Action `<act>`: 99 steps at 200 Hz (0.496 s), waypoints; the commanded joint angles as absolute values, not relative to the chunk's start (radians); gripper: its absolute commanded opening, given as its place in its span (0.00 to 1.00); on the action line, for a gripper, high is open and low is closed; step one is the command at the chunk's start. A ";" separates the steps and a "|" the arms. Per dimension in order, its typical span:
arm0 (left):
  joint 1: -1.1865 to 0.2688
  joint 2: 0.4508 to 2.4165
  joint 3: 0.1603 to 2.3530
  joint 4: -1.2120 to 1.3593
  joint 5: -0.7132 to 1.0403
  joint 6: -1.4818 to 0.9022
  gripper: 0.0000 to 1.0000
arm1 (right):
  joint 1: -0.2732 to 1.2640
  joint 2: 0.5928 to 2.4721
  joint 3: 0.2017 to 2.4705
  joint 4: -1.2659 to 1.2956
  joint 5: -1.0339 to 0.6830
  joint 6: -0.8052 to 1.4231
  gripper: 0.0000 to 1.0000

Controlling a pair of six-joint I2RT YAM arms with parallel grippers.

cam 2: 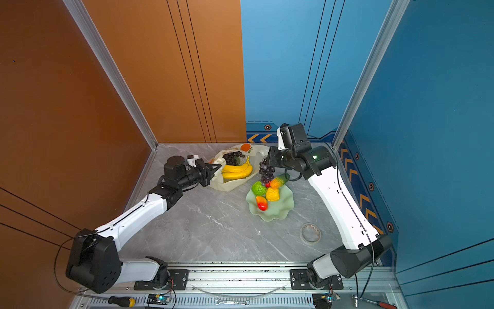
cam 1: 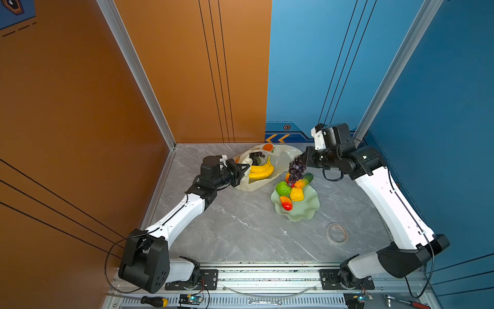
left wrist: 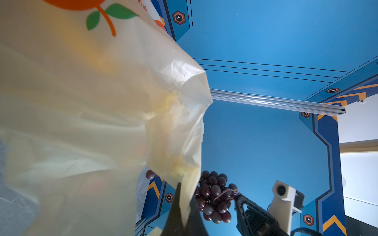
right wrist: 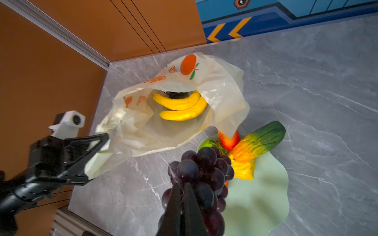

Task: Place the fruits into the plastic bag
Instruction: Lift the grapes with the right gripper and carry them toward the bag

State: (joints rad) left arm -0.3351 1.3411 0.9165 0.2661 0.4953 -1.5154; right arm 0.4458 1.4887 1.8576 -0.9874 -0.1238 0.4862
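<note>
Grape cluster (cam 1: 296,171) hanging vertically, tip down, in right claw (right wrist: 181,187)

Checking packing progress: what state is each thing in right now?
plastic bag: lying on the table, mouth held open.
banana bunch: inside bag.
bagged grapes: inside bag.
hanging grapes: hanging from right gripper.
left gripper: shut on bag edge.
right gripper: shut on grape stem.
dish: holds the other fruits.

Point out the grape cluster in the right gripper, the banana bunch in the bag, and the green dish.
Dark purple grape cluster (cam 1: 296,170): in a top view, middle of the bunch.
Glossy yellow banana bunch (right wrist: 184,114): right wrist view, lower banana's middle.
Pale green wavy-rimmed dish (cam 1: 304,210): in a top view, bare inner surface.
</note>
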 commanded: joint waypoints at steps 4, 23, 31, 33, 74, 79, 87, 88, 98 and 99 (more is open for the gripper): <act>-0.342 1.355 0.931 0.273 0.514 -1.500 0.00 | 0.465 1.556 1.958 -0.996 -0.156 0.520 0.00; -0.344 1.356 0.931 0.272 0.514 -1.500 0.00 | 0.479 1.601 2.032 -0.996 -0.163 0.525 0.00; -0.345 1.355 0.930 0.273 0.514 -1.500 0.00 | 0.484 1.619 2.062 -0.996 -0.164 0.525 0.00; -0.345 1.355 0.931 0.273 0.515 -1.501 0.00 | 0.484 1.623 2.070 -0.996 -0.164 0.524 0.00; -0.351 1.347 0.916 0.275 0.503 -1.502 0.00 | 0.489 1.716 2.209 -0.996 -0.182 0.537 0.00; -0.353 1.346 0.915 0.274 0.502 -1.502 0.00 | 0.491 1.729 2.228 -0.996 -0.187 0.538 0.00; -0.353 1.346 0.913 0.277 0.500 -1.503 0.00 | 0.493 1.751 2.259 -0.996 -0.192 0.539 0.00; -0.353 1.347 0.913 0.277 0.500 -1.503 0.00 | 0.494 1.755 2.263 -0.996 -0.193 0.539 0.00; -0.354 1.348 0.913 0.277 0.499 -1.503 0.00 | 0.494 1.785 2.300 -0.996 -0.201 0.543 0.00; -0.354 1.348 0.913 0.278 0.499 -1.504 0.00 | 0.496 1.788 2.304 -0.996 -0.202 0.543 0.00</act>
State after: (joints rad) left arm -0.3473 1.3506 0.9165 0.2661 0.4950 -1.5154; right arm 0.4854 1.7443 2.2150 -0.9955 -0.1692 0.5232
